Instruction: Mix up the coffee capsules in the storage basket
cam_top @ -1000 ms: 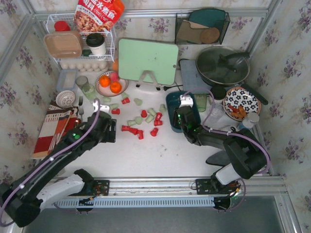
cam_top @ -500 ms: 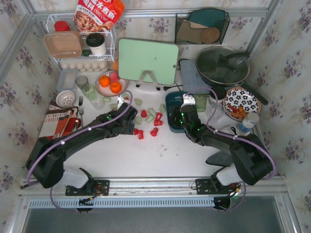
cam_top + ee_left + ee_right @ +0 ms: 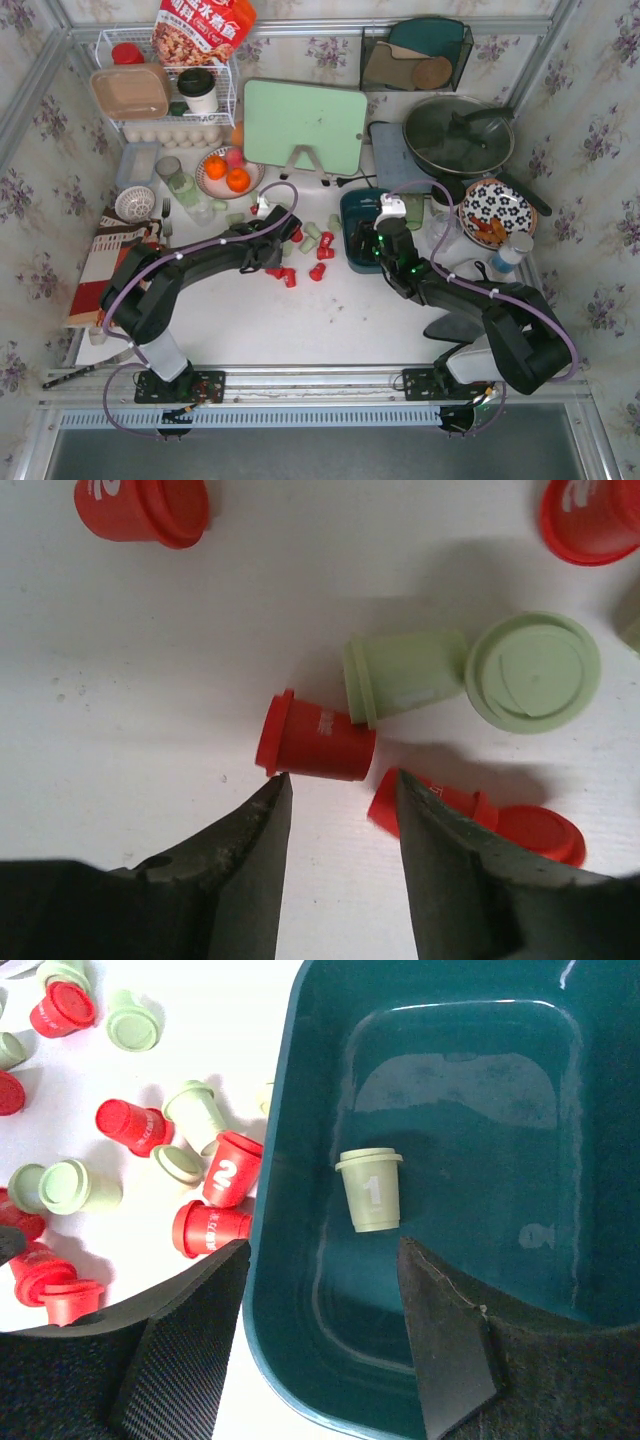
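Observation:
Red and mint green coffee capsules (image 3: pixel 305 240) lie scattered on the white table left of the dark teal storage basket (image 3: pixel 350 205). My left gripper (image 3: pixel 283 240) is open and low over the scatter. In the left wrist view its tips (image 3: pixel 340 777) sit just short of a red capsule (image 3: pixel 315 745) lying on its side, with a green capsule (image 3: pixel 405 675) beyond and another red one (image 3: pixel 470 815) under the right finger. My right gripper (image 3: pixel 322 1243) is open and is over the basket. One green capsule marked "1" (image 3: pixel 372 1188) lies inside the basket.
A green cutting board (image 3: pixel 305 125) stands behind the capsules. A plate of oranges (image 3: pixel 228 172) and clear glasses (image 3: pixel 185 185) are at back left, with a white wire rack (image 3: pixel 165 95) behind. A lidded pan (image 3: pixel 458 135) and a patterned bowl (image 3: pixel 497 212) are to the right.
My left arm has swung from the table's left side to the right, over the capsule scatter. My right gripper has stayed at the basket, shifting slightly.

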Robot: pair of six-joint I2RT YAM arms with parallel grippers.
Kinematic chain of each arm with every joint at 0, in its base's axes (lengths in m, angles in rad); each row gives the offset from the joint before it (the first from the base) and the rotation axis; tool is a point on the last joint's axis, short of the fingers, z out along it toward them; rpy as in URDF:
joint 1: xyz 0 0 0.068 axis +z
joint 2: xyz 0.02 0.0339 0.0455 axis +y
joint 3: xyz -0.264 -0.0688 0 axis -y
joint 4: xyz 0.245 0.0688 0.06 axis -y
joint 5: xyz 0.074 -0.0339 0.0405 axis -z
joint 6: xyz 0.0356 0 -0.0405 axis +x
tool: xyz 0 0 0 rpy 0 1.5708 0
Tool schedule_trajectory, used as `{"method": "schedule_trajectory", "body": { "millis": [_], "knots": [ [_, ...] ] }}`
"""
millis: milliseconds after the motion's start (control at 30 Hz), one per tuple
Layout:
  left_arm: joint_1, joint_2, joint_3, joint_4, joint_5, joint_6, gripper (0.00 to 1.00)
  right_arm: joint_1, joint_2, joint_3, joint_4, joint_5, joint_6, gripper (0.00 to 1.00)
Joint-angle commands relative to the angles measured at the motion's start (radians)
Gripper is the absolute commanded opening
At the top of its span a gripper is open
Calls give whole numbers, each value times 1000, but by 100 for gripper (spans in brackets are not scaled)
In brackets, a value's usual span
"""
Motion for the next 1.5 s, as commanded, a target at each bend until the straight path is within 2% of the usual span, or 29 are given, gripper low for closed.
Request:
{"method": "schedule_trajectory", "body": {
  "millis": [0,167,333,500,767,1067,1200,1367,1467],
  "knots": [
    [11,30,10,-32,-33,-32,50,1,-2,-2,30,-13,10,68],
    [23,30,6,-45,-27,-36,51,1,8,-1,33,-21,10,68],
    [29,24,0,-55,-31,-36,59,1,20,2,37,-35,10,68],
    [56,7,-4,-20,-7,-55,62,1,31,5,39,-48,10,68],
    [81,45,19,-40,66,-158,61,1,40,11,36,-57,5,68],
    [77,-1,-91,-28,65,-252,56,1,33,15,32,-75,8,68],
    [70,-2,-130,29,30,-261,47,1,30,13,31,-79,9,68],
    [68,-11,-146,119,-8,-198,23,1,35,13,32,-71,9,68],
    [63,-25,-124,88,-13,-189,15,0,38,15,32,-68,8,68]
  ]
}}
